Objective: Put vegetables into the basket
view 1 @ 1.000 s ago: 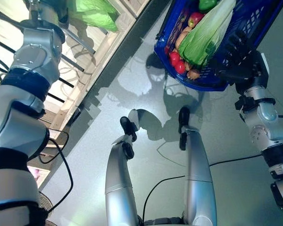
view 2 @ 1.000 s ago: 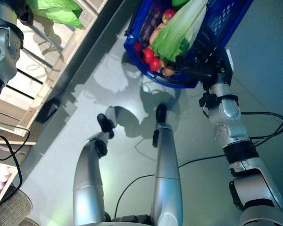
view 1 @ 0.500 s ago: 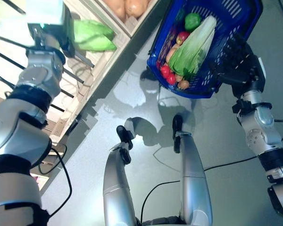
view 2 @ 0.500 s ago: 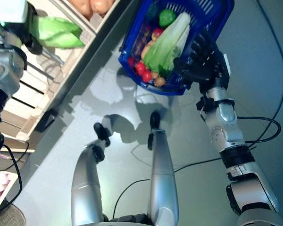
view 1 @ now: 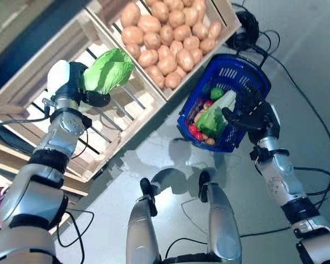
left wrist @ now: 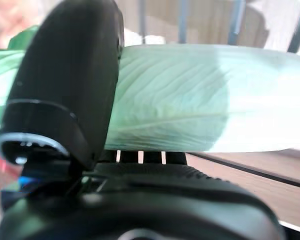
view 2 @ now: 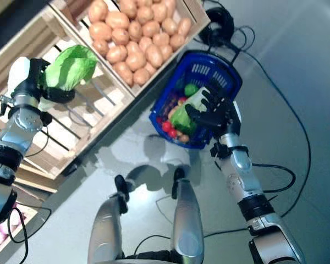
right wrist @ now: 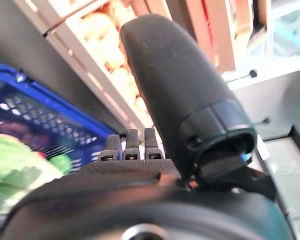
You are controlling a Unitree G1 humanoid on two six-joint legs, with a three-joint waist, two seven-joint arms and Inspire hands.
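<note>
Cabbage (view 1: pixel 107 70) in curled L hand (view 1: pixel 71 82), long axis toward potato crate (view 1: pixel 170 33); R hand (view 1: pixel 252 116) open over basket (view 1: pixel 247 71).

The lower part of the leafy green cabbage (view 1: pixel 107 70) is covered by the dark left hand (view 1: pixel 71 82). The blue plastic basket (view 2: pixel 220 74) has its right rim hidden behind the dark right hand (view 2: pixel 217 113); the small items at its bottom include red tomatoes and a green pepper.

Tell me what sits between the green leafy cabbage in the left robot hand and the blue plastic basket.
The wooden crate of brown potatoes lies between green cabbage and blue basket, per the left eye view.
</note>
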